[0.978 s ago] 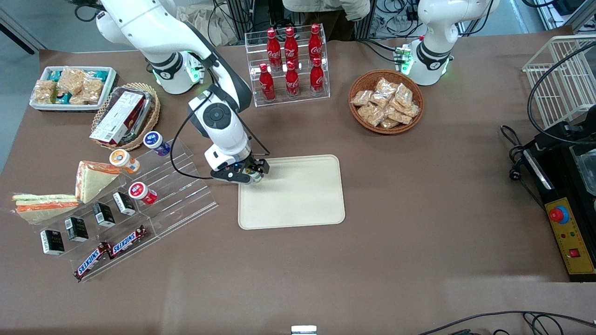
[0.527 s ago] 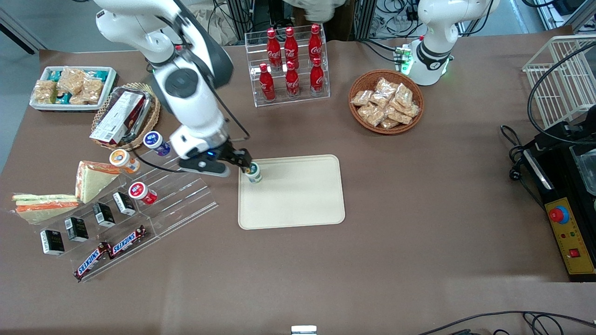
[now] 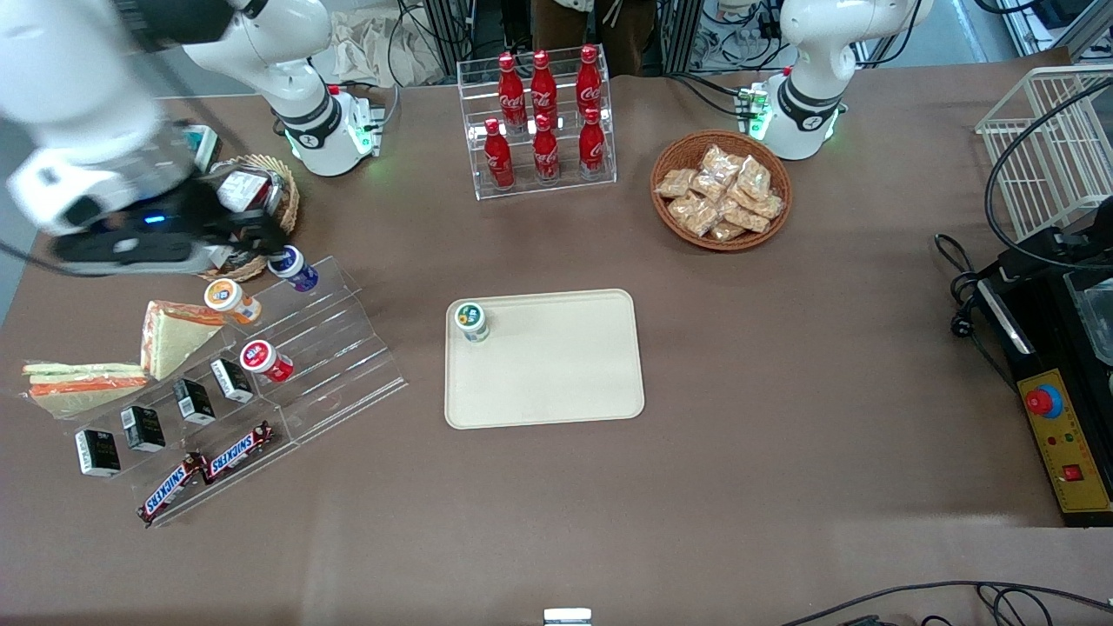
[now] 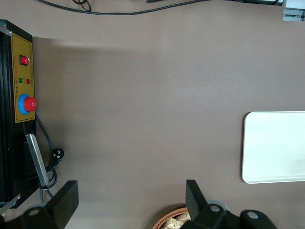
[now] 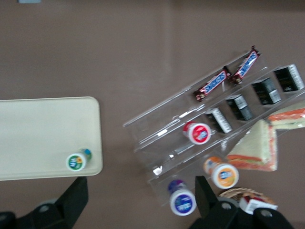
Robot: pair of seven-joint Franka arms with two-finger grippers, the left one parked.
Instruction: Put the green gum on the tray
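The green gum (image 3: 472,321) stands upright on the cream tray (image 3: 556,374), in the tray corner farthest from the front camera and nearest the working arm's end. My gripper (image 3: 248,233) is raised high above the table near the wicker basket and the clear display rack, well away from the gum. In the right wrist view the gripper (image 5: 140,200) is open and empty, its fingers (image 5: 76,193) wide apart. The gum (image 5: 77,161) and the tray (image 5: 43,133) show there too. An end of the tray (image 4: 276,143) shows in the left wrist view.
A clear stepped rack (image 3: 330,348) holds a blue-lidded bottle (image 3: 293,267), an orange-lidded one (image 3: 230,298), a red-lidded one (image 3: 265,360), black boxes and Snickers bars (image 3: 209,469). Sandwiches (image 3: 174,335), a cola rack (image 3: 543,113) and a snack basket (image 3: 720,189) stand around.
The gripper has let go of the green gum, risen and swung away toward the working arm's end of the table. The gum stays standing on the tray.
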